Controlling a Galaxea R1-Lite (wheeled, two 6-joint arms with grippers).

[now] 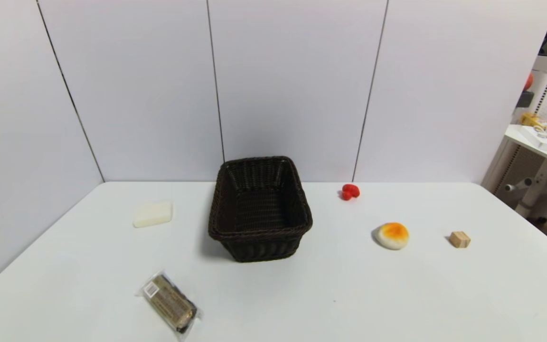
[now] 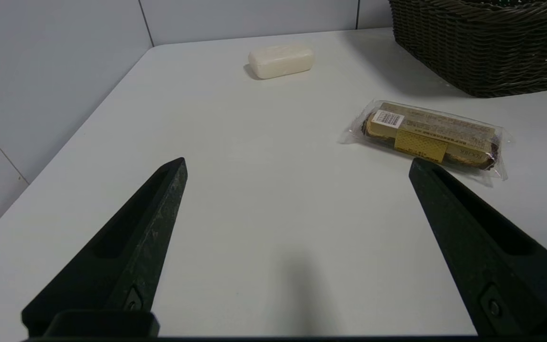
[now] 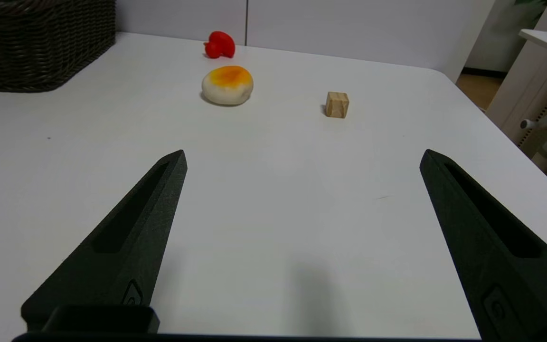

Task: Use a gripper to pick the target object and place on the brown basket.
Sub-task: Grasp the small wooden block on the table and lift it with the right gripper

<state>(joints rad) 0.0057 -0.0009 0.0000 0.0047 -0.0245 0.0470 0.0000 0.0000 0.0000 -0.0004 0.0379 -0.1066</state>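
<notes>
A tiny light-tan wooden cube (image 1: 459, 239) lies on the white table at the right; it also shows in the right wrist view (image 3: 337, 104), well ahead of my right gripper (image 3: 302, 159). That gripper is open and empty, low over the table's near right part. The dark brown woven basket (image 1: 259, 232) stands empty at the middle back; its wall shows in the left wrist view (image 2: 487, 52) and the right wrist view (image 3: 41, 47). My left gripper (image 2: 297, 164) is open and empty over the table's near left part. Neither arm shows in the head view.
A white-and-orange rounded lump (image 1: 391, 235) lies left of the cube, a red object (image 1: 350, 191) behind it. A cream bar (image 1: 153, 214) lies left of the basket, a wrapped snack (image 1: 169, 304) near the front left. The table's right edge (image 1: 530, 223) is near the cube.
</notes>
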